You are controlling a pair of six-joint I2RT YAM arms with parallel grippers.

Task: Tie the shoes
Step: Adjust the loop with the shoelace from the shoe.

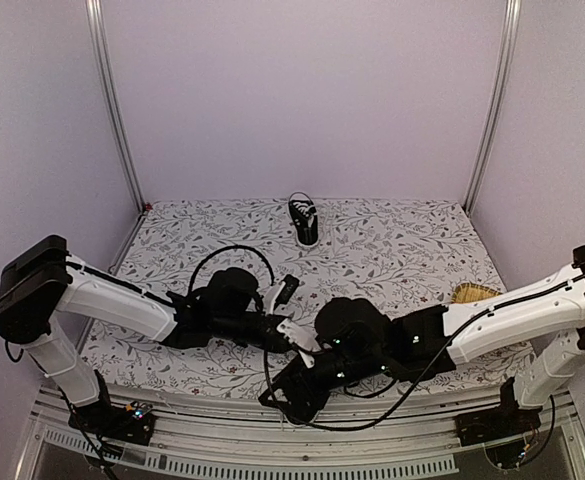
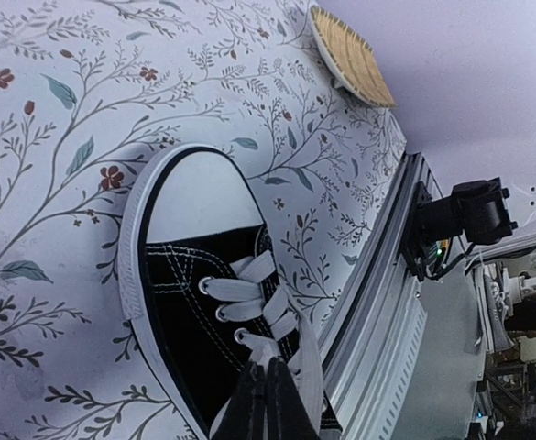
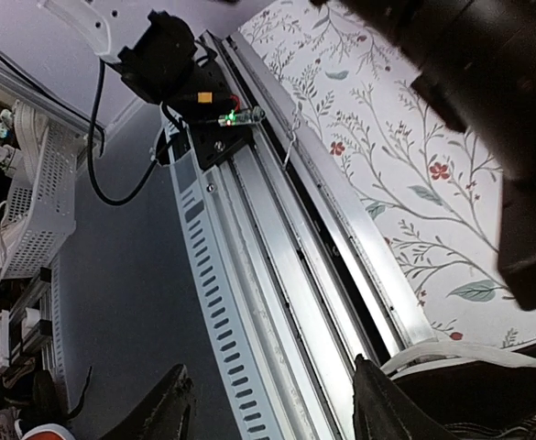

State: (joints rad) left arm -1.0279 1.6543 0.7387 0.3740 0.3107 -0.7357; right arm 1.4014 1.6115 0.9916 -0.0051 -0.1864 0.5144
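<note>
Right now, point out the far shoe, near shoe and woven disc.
far shoe (image 1: 303, 216): top external view, laced upper.
near shoe (image 2: 197, 197): left wrist view, white toe cap.
woven disc (image 2: 348, 57): left wrist view, woven face.

The far shoe (image 1: 304, 220) stands at the middle of the back of the tabletop (image 1: 392, 250). It is well apart from the near shoe (image 2: 203, 293), which lies at the front edge just beside the frame rail (image 2: 377, 321), between the two arms. The left claw (image 2: 266, 403) sits on the near shoe's laces (image 2: 240, 289), while the right claw (image 3: 275, 411) hangs past the front edge above the rail, close to that shoe. A woven piece (image 1: 472, 293) lies near the right edge of the tabletop, just behind the right arm.
</note>
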